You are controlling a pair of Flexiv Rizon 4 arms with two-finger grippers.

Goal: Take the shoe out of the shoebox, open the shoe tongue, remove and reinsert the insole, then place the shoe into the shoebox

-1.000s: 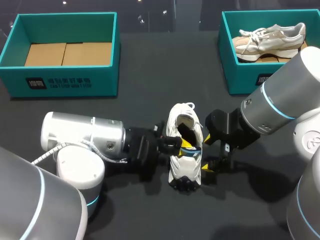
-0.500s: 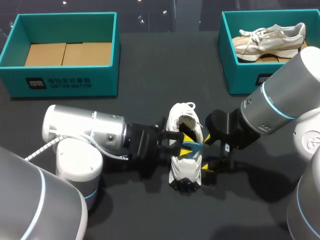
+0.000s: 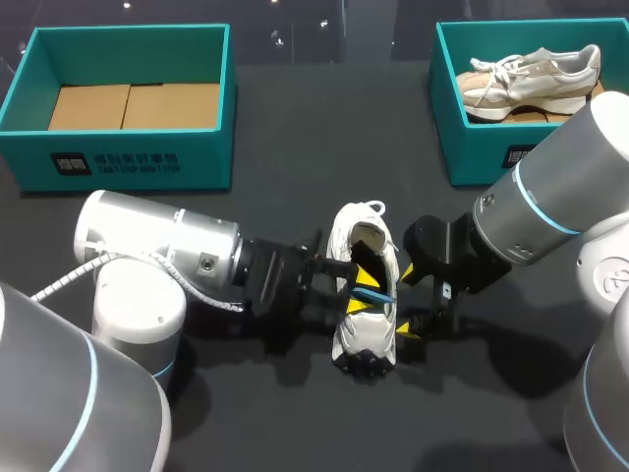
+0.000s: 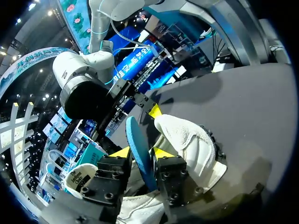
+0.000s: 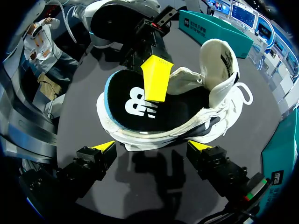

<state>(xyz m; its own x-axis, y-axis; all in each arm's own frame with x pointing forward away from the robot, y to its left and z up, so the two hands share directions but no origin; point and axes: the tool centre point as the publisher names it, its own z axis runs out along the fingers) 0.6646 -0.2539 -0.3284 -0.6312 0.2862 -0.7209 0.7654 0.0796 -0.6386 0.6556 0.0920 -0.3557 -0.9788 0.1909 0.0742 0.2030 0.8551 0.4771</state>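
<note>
- White shoe (image 3: 343, 329) stands on the dark table (image 3: 295, 147) between the two arms, its mouth open and facing up.
- Left gripper (image 4: 140, 153) comes at the shoe from its left. Its jaws are narrow and pinch the insole (image 4: 135, 133) from both sides, one yellow tip against each face.
- The insole has a blue edge and a black upper face. In the right wrist view it (image 5: 135, 105) sits partly raised out of the shoe's mouth, with a white logo on the black face. I leave the logo unread.
- Right gripper (image 5: 153, 147) waits just right of the shoe with its jaws spread wide. It holds nothing, and the shoe lies just ahead of its two yellow tips.
- The shoe's tongue (image 5: 219, 58) is pulled up and away from the mouth. It carries a dark printed label that is too small to make out.
- Well behind the shoe and off to its left is a teal shoebox (image 3: 138, 157) with a bare cardboard floor. A black printed label and a line of small dark characters run along its front wall.
- Well behind the shoe to its right, a second teal box (image 3: 442, 108) holds a beige shoe (image 3: 531, 79) lying on its side. Part of a black label shows on that box's front.
</note>
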